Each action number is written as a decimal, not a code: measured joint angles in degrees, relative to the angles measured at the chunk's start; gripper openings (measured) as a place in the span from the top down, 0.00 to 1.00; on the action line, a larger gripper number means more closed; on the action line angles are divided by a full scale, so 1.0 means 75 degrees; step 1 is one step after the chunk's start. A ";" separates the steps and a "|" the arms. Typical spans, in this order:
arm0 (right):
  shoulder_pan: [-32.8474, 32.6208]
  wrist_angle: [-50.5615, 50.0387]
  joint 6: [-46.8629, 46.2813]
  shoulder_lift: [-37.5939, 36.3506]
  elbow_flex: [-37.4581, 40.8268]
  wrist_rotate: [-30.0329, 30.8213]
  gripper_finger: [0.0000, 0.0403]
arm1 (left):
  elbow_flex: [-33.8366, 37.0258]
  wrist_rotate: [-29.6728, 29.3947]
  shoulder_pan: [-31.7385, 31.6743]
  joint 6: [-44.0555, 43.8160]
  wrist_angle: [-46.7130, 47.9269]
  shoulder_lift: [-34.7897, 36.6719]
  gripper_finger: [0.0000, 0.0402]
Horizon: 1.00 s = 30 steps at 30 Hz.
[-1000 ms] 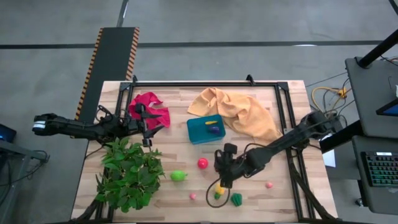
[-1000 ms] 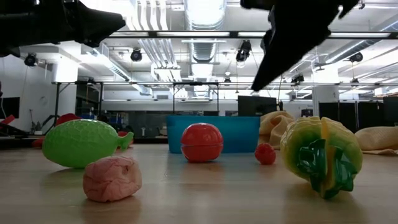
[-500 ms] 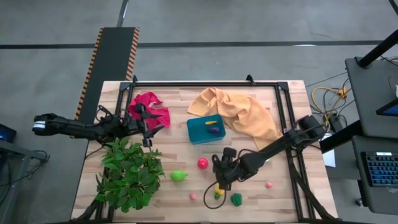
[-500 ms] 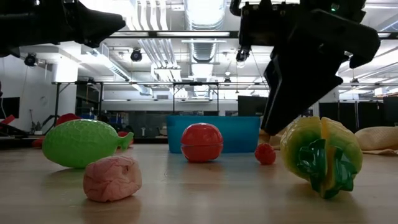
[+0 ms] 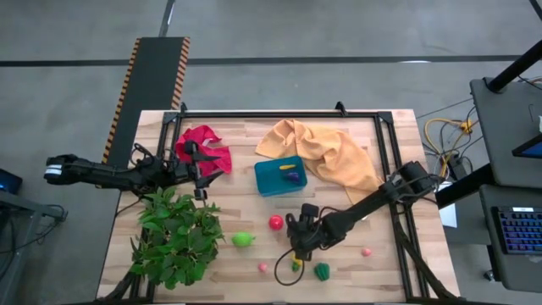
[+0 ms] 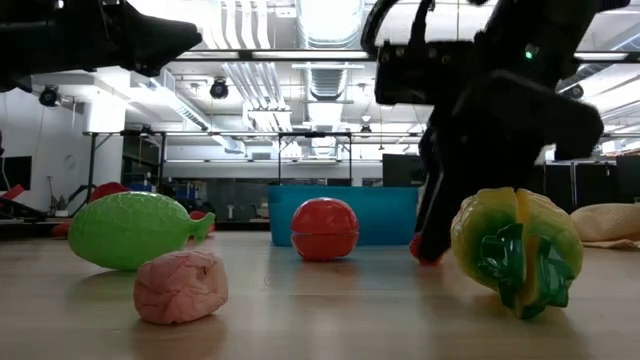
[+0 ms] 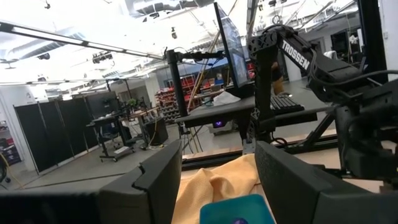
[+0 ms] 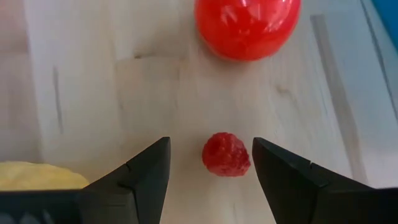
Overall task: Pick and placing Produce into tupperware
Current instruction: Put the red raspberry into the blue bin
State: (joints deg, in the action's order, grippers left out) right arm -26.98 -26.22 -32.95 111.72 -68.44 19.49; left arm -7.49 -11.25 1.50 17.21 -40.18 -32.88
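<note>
My right gripper (image 8: 209,144) is open and slants down over the table's near middle (image 5: 295,248). Its fingers stand on either side of a small red berry (image 8: 226,154) that lies on the wood, untouched. Around it lie a red ball (image 5: 276,222), a light green piece (image 5: 243,240), a yellow-and-green piece (image 6: 515,250), a dark green piece (image 5: 322,271) and two pink bits (image 5: 262,267). The teal tupperware (image 5: 269,180) stands farther back, with a yellow and a purple piece inside. My left gripper (image 5: 203,174) waits open at the left, raised above the table.
A big leafy plant (image 5: 174,237) fills the near left. A red cloth (image 5: 203,146) lies at the far left and a mustard cloth (image 5: 326,152) beside the tupperware at the far right. Black frame rails (image 5: 385,161) run along the table's edges.
My right gripper has come down toward the table and a little toward the near edge, and now has its open fingers low around the small red berry. Its finger gap looks the same. No produce has moved.
</note>
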 joint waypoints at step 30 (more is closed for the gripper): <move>0.0055 -0.0061 0.0344 0.0052 0.0031 0.0000 0.78 | -0.0012 -0.0020 0.0001 0.0000 0.0007 -0.0050 0.53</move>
State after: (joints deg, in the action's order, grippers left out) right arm -26.57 -26.68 -30.37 112.11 -68.20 19.49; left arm -7.57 -11.40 1.51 17.21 -40.13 -33.26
